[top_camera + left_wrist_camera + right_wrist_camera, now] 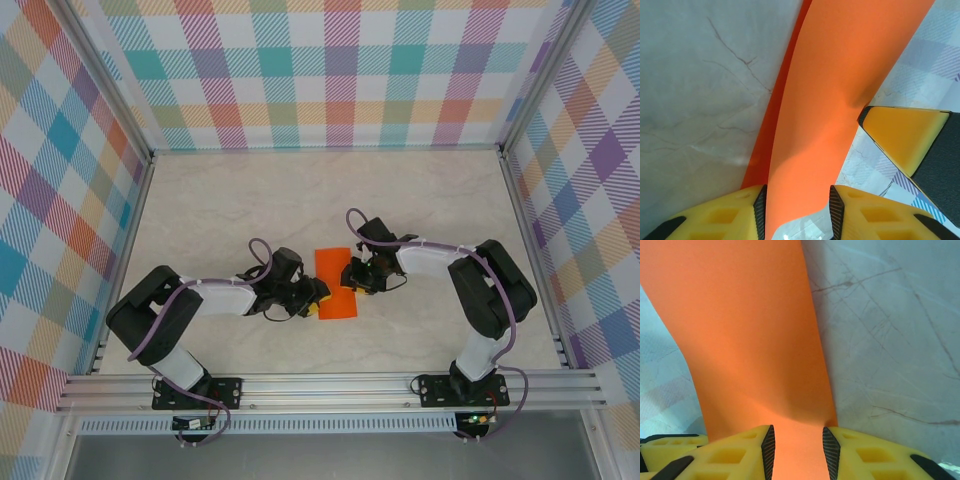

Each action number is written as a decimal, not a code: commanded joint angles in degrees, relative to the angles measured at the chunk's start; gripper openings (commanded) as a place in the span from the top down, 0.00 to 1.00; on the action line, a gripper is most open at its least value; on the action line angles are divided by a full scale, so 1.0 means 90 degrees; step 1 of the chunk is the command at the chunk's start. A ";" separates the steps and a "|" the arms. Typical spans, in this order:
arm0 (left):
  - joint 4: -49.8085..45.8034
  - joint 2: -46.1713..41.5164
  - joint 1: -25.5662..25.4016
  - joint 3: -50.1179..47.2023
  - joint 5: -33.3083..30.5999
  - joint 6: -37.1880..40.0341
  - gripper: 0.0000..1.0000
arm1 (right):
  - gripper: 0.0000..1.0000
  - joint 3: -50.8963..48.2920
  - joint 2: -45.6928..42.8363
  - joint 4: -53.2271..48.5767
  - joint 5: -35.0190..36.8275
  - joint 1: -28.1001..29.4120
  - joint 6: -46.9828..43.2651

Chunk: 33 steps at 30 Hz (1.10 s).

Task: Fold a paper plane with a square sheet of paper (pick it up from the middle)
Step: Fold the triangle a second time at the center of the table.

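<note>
**A:** Nearest first: the grippers?
**B:** I see the left gripper [312,300] and the right gripper [355,275] each part open at the paper plane [335,265], which sits mid-table between them.
**A:** Its axis?
**B:** An orange strip, long axis running near to far. I cannot tell which end is the nose.
**A:** Beyond?
**B:** A pale veined table [230,200], then checked walls [340,70] on three sides.
</note>
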 commanded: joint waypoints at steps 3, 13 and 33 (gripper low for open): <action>0.0189 -0.0016 -0.0071 0.0158 -0.0123 0.0159 0.62 | 0.64 -0.0260 0.0269 -0.0388 0.0296 -0.0020 -0.0023; 0.0464 0.0346 0.0251 0.0372 -0.0134 0.0145 0.72 | 0.62 -0.0183 -0.0180 -0.0217 0.0099 -0.0019 -0.0135; -0.0074 0.0228 0.0412 0.0718 -0.0028 0.0370 0.88 | 0.40 -0.0961 -0.2883 -0.0268 0.1627 0.1426 -0.1018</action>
